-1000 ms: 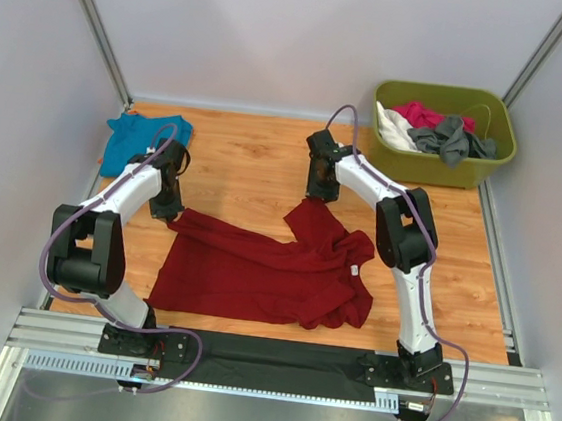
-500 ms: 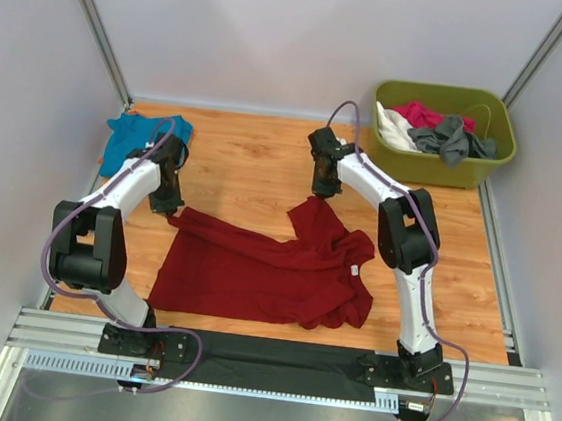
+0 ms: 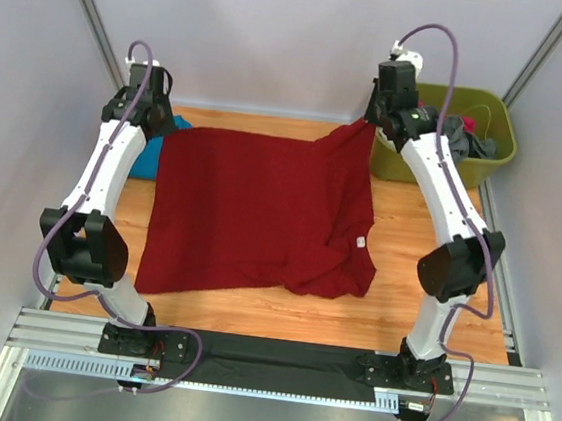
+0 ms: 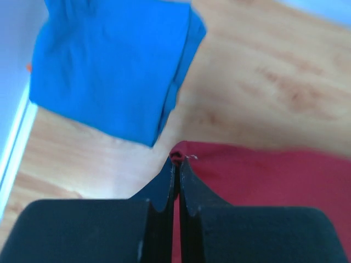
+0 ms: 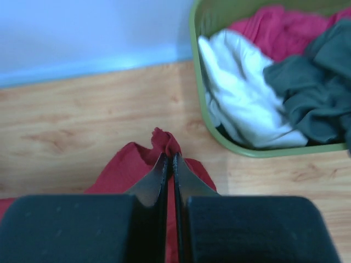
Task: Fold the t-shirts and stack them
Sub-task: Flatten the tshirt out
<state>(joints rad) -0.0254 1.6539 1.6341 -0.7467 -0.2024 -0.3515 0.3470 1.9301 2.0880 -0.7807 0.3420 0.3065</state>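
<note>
The dark red t-shirt (image 3: 261,208) hangs stretched between both raised arms, its lower part with the small white label (image 3: 360,243) bunched on the table. My left gripper (image 3: 159,125) is shut on its far left corner (image 4: 178,154). My right gripper (image 3: 371,122) is shut on its far right corner (image 5: 167,143). The teal-blue t-shirt (image 3: 156,152) lies folded at the far left, partly hidden behind my left arm and the red cloth in the top view; it shows in the left wrist view (image 4: 109,66).
A green bin (image 3: 498,153) stands at the far right, holding pink, white and dark grey garments; it shows in the right wrist view (image 5: 252,148). Grey walls enclose the wooden table (image 3: 373,270) on three sides.
Both arms have lifted and moved toward the far edge, pulling the red shirt from a crumpled heap into a spread, hanging sheet. It now covers the right part of the blue shirt.
</note>
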